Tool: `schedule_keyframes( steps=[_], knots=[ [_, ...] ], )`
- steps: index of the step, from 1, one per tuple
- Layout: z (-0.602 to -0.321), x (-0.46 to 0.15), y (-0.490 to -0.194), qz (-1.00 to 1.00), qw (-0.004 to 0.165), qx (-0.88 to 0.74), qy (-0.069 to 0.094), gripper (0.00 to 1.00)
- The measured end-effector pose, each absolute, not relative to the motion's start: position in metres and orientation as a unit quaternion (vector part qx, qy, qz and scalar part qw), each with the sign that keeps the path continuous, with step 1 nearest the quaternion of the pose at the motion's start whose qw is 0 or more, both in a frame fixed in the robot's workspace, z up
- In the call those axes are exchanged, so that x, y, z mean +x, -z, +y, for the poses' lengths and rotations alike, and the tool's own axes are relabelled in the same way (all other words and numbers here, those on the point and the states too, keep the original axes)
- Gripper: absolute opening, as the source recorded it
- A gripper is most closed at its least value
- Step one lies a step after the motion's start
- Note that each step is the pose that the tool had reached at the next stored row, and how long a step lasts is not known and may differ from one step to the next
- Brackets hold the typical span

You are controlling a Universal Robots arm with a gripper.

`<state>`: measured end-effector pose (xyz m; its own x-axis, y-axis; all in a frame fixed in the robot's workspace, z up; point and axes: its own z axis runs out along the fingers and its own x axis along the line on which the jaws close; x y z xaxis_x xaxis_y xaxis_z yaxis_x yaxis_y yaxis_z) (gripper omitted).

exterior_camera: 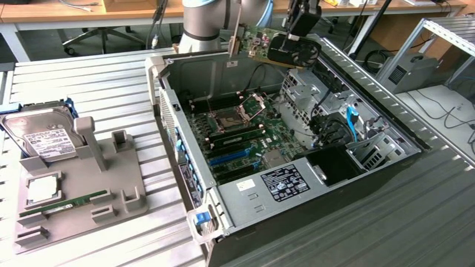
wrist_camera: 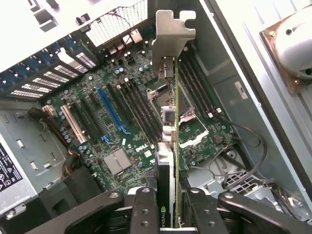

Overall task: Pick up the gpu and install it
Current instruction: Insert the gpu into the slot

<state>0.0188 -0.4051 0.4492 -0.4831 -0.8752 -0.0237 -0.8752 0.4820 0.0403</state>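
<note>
The gpu hangs in the air above the back of the open computer case, with its silver end bracket toward the exterior view's left and its black fan side facing the camera. My gripper comes down from above and is shut on the card's upper edge. In the wrist view the gpu is edge-on between my two black fingers, and its bracket points away. Below it lies the motherboard with a blue slot.
A grey fixture tray at the exterior view's left holds a silver hard drive, a green RAM stick and a square chip. Inside the case are the power supply, drive cages and loose cables.
</note>
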Motion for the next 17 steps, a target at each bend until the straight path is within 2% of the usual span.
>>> schedule_keyframes(
  steps=[17],
  knots=[
    [-0.4037,0.0188,-0.4491,-0.773,0.004,0.634,0.023,0.27]
  ],
)
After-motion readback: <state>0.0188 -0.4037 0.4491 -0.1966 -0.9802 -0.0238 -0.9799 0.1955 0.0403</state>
